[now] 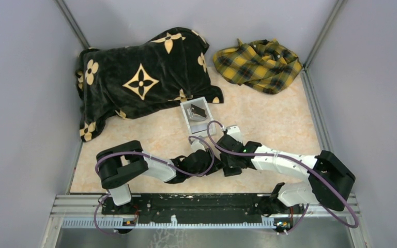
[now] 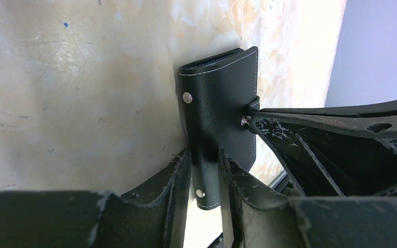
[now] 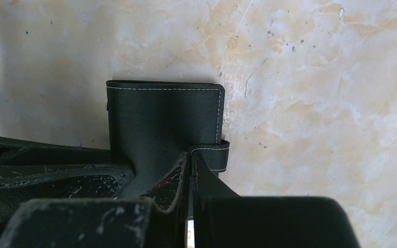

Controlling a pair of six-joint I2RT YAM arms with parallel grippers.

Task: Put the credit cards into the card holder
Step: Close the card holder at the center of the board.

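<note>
The closed card holder (image 2: 222,98) is gripped across its thickness by the part-open left hand (image 2: 204,155), over the tabletop (image 3: 315,77). The right hand (image 3: 191,157) is closed tight, its tips touching the strap clasp (image 3: 214,155).

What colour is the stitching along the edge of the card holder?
White, against the black card holder; clearest in the right wrist view.

My top camera sits high behind me, looking down over the whole tabletop (image 1: 269,113), while both wrist cameras look out along my left fingers (image 2: 170,181) and right fingers (image 3: 168,186), pressed close, sharing the same black card holder (image 2: 222,98) from different sides.
</note>
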